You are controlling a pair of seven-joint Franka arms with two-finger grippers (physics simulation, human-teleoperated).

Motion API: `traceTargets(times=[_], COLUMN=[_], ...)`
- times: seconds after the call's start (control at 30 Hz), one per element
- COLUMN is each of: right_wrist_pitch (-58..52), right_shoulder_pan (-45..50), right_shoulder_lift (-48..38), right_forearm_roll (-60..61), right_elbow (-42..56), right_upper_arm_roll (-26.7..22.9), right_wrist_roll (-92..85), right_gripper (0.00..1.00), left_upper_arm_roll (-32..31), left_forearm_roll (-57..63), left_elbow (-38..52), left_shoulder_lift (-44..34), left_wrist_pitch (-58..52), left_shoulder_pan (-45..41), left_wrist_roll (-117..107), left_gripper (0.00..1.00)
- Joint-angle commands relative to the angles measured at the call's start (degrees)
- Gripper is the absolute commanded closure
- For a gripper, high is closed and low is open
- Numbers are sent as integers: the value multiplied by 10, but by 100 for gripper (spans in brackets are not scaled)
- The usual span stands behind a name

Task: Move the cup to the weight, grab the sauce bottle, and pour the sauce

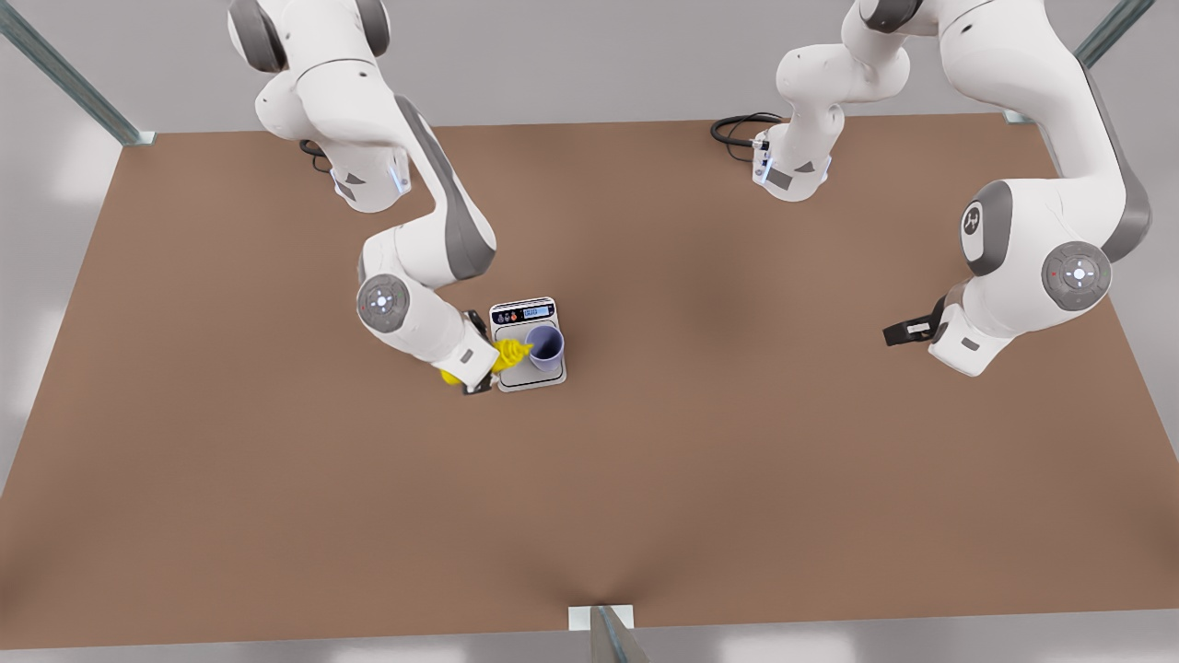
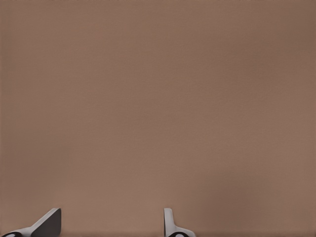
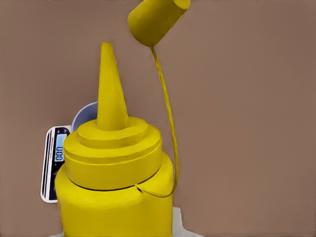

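The lavender cup (image 1: 545, 347) stands on the weight (image 1: 519, 376), a flat silver scale with a dark display strip. My right gripper (image 1: 479, 357), on the front view's left, is shut on the yellow sauce bottle (image 1: 505, 355). The bottle is tipped sideways with its nozzle at the cup's rim. In the right wrist view the bottle (image 3: 116, 182) is close up, its cap (image 3: 155, 19) hanging loose on a thin tether, with the cup (image 3: 84, 116) and the weight (image 3: 54, 163) behind it. My left gripper (image 1: 892, 333) waits open above bare table on the front view's right, its fingertips (image 2: 49, 222) spread apart.
The brown table (image 1: 645, 479) stretches wide around the weight. A black cable (image 1: 737, 129) lies coiled by the far arm base. Metal frame posts (image 1: 608, 635) stand at the table's edges and corners.
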Motion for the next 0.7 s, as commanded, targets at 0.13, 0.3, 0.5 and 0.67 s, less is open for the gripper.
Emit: traceTargets(times=[0.13,0.3,0.5,0.67], right_wrist_pitch=[0,0,-17,-39], right_shoulder_pan=[8,8,-24,-62], right_shoulder_lift=[-1,-2,-23,-32], right_forearm_roll=[-10,-16,8,31], right_elbow=[-1,-1,-4,-6], right_upper_arm_roll=[0,-3,-6,-4], right_wrist_roll=[11,11,18,14], right_gripper=[44,44,44,44], left_upper_arm_roll=[1,1,1,0], left_forearm_roll=[0,0,0,0], left_elbow=[-4,-4,-4,-4], left_shoulder_lift=[0,0,0,0], left_wrist_pitch=[0,0,0,0], left_shoulder_pan=[0,0,-1,-2], left_wrist_roll=[0,0,-1,-1], left_gripper=[0,0,0,0])
